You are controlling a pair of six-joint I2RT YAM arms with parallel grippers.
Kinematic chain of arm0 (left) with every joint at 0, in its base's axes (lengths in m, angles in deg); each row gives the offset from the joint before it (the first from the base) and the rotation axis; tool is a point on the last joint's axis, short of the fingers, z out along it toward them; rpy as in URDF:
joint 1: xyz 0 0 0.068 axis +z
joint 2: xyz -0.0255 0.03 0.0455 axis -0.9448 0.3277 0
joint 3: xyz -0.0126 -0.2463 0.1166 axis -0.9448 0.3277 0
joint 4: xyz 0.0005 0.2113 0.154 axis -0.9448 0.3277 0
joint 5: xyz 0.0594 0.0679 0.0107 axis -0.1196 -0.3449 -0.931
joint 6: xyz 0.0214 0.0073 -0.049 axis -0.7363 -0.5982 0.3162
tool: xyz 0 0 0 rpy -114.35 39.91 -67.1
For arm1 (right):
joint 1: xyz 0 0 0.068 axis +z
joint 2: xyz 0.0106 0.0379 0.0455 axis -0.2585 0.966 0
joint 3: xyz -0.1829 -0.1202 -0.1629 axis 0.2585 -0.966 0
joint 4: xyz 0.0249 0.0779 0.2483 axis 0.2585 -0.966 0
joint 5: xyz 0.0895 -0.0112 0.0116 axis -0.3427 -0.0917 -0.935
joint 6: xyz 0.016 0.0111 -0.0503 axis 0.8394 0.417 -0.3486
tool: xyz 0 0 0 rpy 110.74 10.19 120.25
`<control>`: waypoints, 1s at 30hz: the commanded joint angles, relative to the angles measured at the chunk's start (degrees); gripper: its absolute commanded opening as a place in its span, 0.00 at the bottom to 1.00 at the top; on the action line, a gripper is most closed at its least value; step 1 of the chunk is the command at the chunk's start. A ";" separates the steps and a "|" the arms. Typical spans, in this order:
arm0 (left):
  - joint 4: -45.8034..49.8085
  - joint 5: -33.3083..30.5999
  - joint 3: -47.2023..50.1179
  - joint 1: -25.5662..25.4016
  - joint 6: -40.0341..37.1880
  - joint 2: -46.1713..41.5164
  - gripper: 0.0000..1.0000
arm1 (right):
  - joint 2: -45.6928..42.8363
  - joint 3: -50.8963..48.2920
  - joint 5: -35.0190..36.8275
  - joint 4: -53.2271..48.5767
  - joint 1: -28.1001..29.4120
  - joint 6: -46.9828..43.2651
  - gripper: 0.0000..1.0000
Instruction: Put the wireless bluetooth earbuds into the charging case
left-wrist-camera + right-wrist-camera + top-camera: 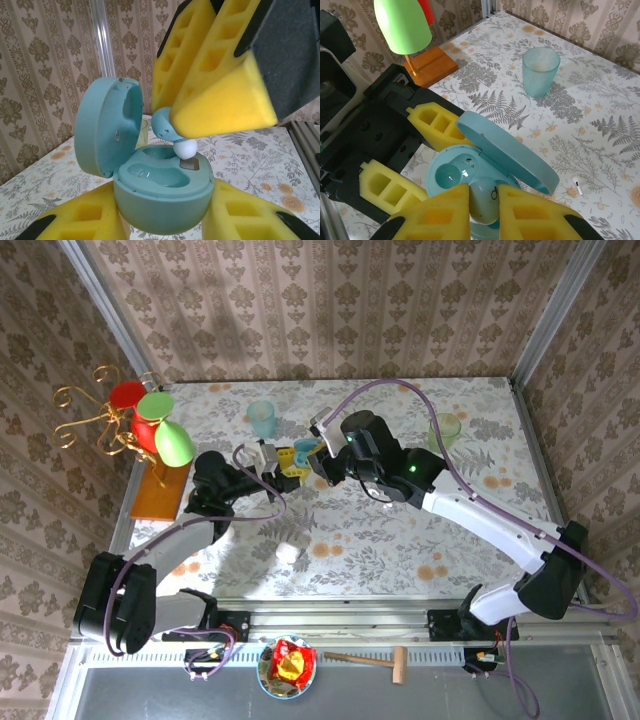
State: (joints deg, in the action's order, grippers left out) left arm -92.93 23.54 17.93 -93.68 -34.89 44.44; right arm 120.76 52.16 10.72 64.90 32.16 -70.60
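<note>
My left gripper [165, 220] is shut on the base of the light blue charging case [165, 192], and its yellow fingers [75, 220] press both sides. The round lid [102, 127] stands open. One socket [150, 175] lies bare. My right gripper [485, 200] is shut on a light blue earbud [489, 197] with a white tip [185, 148]. The tip touches the case's other socket. In the top view both grippers meet over the case [304, 452] at the table's middle back. A small white earbud [577, 184] lies on the table to the right.
A teal cup [540, 70] stands behind the case, and a green cup [446, 430] at the back right. A gold stand with green and red shades [150, 425] on an orange base [160, 490] is at the left. A white object [290, 553] lies near the front.
</note>
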 commanded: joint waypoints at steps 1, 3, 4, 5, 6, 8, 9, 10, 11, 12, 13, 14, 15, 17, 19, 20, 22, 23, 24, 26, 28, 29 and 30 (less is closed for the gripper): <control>-1.89 1.27 -0.97 -0.18 0.73 -1.58 0.28 | 0.65 0.94 2.39 -0.78 0.17 -1.87 0.17; -1.74 1.12 -0.99 -0.20 0.66 -1.57 0.28 | 0.56 0.73 2.91 -0.78 0.22 -2.03 0.17; -1.65 1.07 -0.99 -0.22 0.55 -1.57 0.28 | 0.46 0.57 3.26 -0.75 0.16 -2.11 0.17; -1.58 0.98 -0.99 -0.18 0.59 -1.50 0.28 | 0.30 0.42 3.77 -0.90 0.23 -2.28 0.17; -1.56 1.02 -0.99 -0.20 0.55 -1.48 0.28 | 0.20 0.38 4.13 -1.13 0.21 -2.51 0.17; -1.48 1.02 -0.99 -0.19 0.57 -1.48 0.28 | -0.01 0.20 5.43 -1.77 0.24 -3.12 0.17; -1.48 1.03 -1.04 -0.14 0.59 -1.48 0.28 | -0.04 -0.05 5.90 -1.86 0.16 -3.45 0.17; -1.51 0.99 -0.99 -0.20 0.56 -1.48 0.28 | -0.15 -0.20 6.23 -1.89 0.23 -3.50 0.17; -1.52 0.98 -1.08 -0.21 0.55 -1.48 0.28 | -0.30 -0.36 6.48 -1.97 0.21 -3.61 0.17; -1.53 1.11 -1.17 -0.20 0.55 -1.48 0.28 | -0.25 -0.34 6.57 -2.14 0.22 -3.75 0.17; -1.52 1.07 -1.17 -0.20 0.65 -1.47 0.28 | -0.14 -0.38 6.71 -2.25 0.20 -3.79 0.17; -1.52 1.07 -1.17 -0.19 0.64 -1.48 0.28 | -0.19 -0.45 6.75 -2.24 0.24 -3.82 0.17; -1.49 1.02 -1.17 -0.20 0.64 -1.48 0.28 | -0.30 -0.54 6.53 -2.32 0.17 -3.88 0.17; -1.41 0.99 -1.29 -0.19 0.64 -1.48 0.28 | -0.39 -0.84 5.71 -2.42 0.23 -4.09 0.17; -1.27 0.89 -1.27 -0.19 0.64 -1.57 0.28 | -0.39 -1.18 4.51 -2.65 0.19 -4.46 0.17; -1.29 0.95 -1.34 -0.18 0.68 -1.50 0.28 | -0.44 -1.12 3.81 -2.84 0.19 -4.53 0.18; -1.34 0.95 -1.33 -0.19 0.65 -1.49 0.28 | -0.36 -1.09 1.92 -3.28 0.17 -4.92 0.18; -1.38 0.89 -1.37 -0.16 0.63 -1.46 0.28 | -0.31 -0.93 1.35 -3.42 0.22 -5.01 0.19; -1.39 0.92 -1.35 -0.22 0.64 -1.48 0.28 | -0.30 -1.04 0.96 -3.53 0.23 -5.16 0.19; -1.30 0.95 -1.35 -0.21 0.58 -1.57 0.28 | -0.14 -1.02 1.08 -3.85 0.24 -5.46 0.19; -1.30 0.89 -1.35 -0.18 0.57 -1.66 0.28 | -0.29 -1.15 1.52 -4.30 0.16 -5.68 0.19; -1.22 0.89 -1.26 -0.08 0.55 -1.73 0.28 | -0.34 -1.23 1.78 -4.48 0.16 -5.84 0.19; -1.21 0.89 -1.26 -0.13 0.60 -1.75 0.28 | -0.34 -1.43 1.95 -4.54 0.21 -5.90 0.19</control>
State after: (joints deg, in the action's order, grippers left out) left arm -92.95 23.70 17.93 -93.72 -34.89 44.44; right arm 120.78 51.86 13.22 62.65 32.16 -75.19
